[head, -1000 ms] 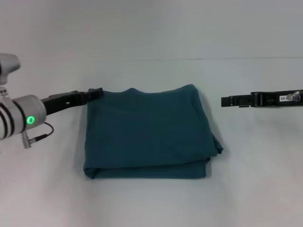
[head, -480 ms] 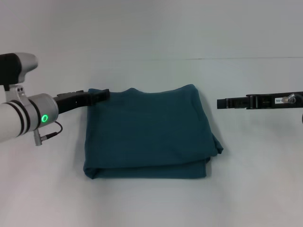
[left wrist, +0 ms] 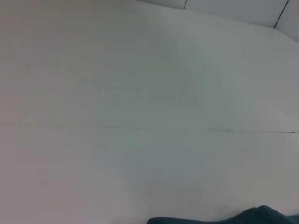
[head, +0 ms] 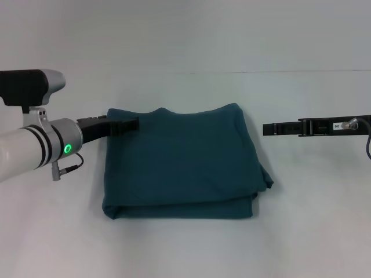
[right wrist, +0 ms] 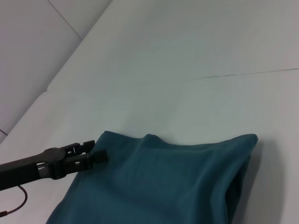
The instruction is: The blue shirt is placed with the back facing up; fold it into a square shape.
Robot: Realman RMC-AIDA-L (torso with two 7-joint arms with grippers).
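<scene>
Shirt: I see the blue shirt (head: 182, 162) lying folded into a rough square in the middle of the white tabletop (head: 185, 249), plain side up — layered edges show along the near side, and one corner bulges out at the near right.

Left pincer: my left pincer (head: 134, 124) sits at the shirt's far left corner, its tip over the cloth edge. In the right wrist view it (right wrist: 99, 156) appears open at that corner, so I read it as not clenched on the shirt (the fingers themselves are hard to make out).

Right pincer: my right pincer (head: 268, 128) hovers to the right of the shirt, apart from it, level with its far edge — I cannot tell whether it is released or clenched.

Left wrist view: mostly bare tabletop (left wrist: 140, 163), with only a sliver of the shirt (left wrist: 261, 217) at the frame's edge.
</scene>
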